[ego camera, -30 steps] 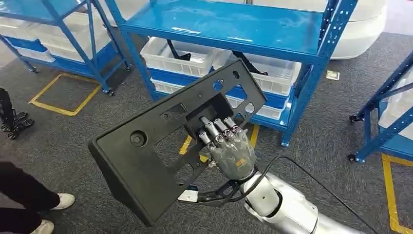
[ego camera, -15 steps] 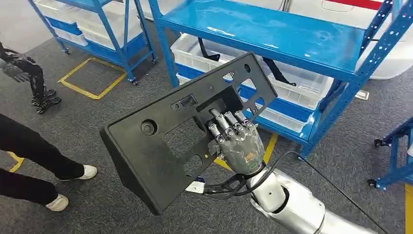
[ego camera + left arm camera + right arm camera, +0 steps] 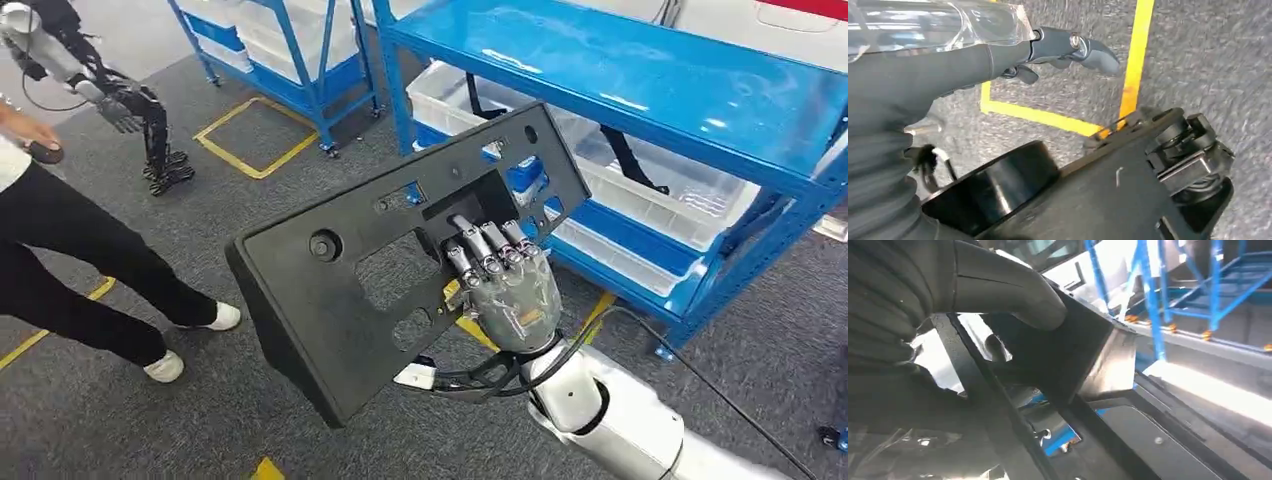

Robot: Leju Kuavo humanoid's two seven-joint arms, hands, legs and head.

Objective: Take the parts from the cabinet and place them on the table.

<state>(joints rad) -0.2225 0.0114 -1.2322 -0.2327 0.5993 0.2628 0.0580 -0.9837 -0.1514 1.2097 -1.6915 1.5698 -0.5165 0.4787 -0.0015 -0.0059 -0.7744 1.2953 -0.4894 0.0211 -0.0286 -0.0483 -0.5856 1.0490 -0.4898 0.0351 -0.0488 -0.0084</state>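
Right hand (image 3: 508, 292) raised mid-frame in head view, silver forearm rising from lower right, fingers (image 3: 478, 250) hooked through central cutout of black panel (image 3: 350, 300), gripping it. Panel held off floor, tilted, long edge running lower left to upper right (thumb pressed against panel face in right wrist view). Left hand (image 3: 1068, 47) hanging above grey carpet (image 3: 1198, 55) with yellow tape; fingers apart, slightly curled, holding nothing. Behind panel: blue shelving rack (image 3: 640, 70), white bins (image 3: 690, 200) on lower shelf holding dark parts. Person's legs (image 3: 90, 270) at left.
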